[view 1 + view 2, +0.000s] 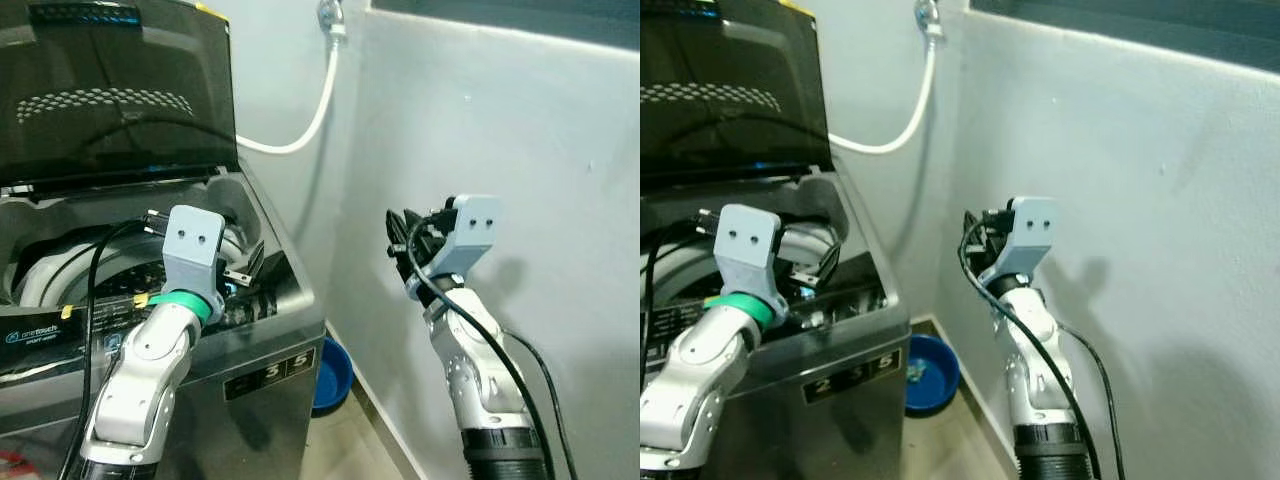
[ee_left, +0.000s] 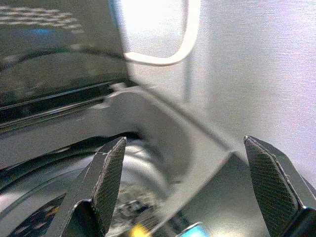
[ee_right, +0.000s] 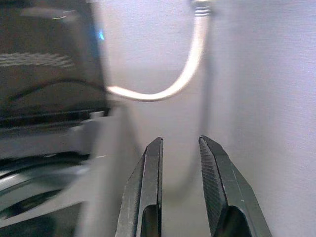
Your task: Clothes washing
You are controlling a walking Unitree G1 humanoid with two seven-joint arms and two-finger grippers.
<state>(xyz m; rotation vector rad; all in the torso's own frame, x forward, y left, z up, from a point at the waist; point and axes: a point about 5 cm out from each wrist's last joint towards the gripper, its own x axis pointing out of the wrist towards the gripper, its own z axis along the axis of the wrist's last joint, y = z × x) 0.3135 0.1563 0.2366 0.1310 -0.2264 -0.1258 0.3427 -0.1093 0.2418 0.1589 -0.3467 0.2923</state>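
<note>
Left eye view has the washer (image 1: 270,370), a grey top-loader, standing in a corner with its dark lid (image 1: 120,90) raised upright behind the opening. The left gripper (image 1: 245,268) sits over the right side of the open top, just above the rim, and its two black fingers (image 2: 111,173) are spread wide with nothing between them. Ahead of and below this gripper lies the drum (image 2: 74,207), a pale ring around a dark perforated well; whether any clothes lie in it cannot be told from these blurred pictures. Beyond the gripper the washer's back corner meets the white wall (image 1: 520,120).

The right gripper (image 1: 400,240) is held up in the air to the right of the washer, well apart from it and near the wall. Its fingers (image 3: 148,187) stand close together with a narrow gap between them, holding nothing. Ahead of this gripper a white hose (image 3: 187,69) curves down from a tap (image 1: 332,14) on the wall and runs behind the lid. Below and between the two grippers, on the floor beside the washer's foot, sits a blue basin (image 1: 333,375). Black cables (image 1: 480,340) trail down along the right arm.
</note>
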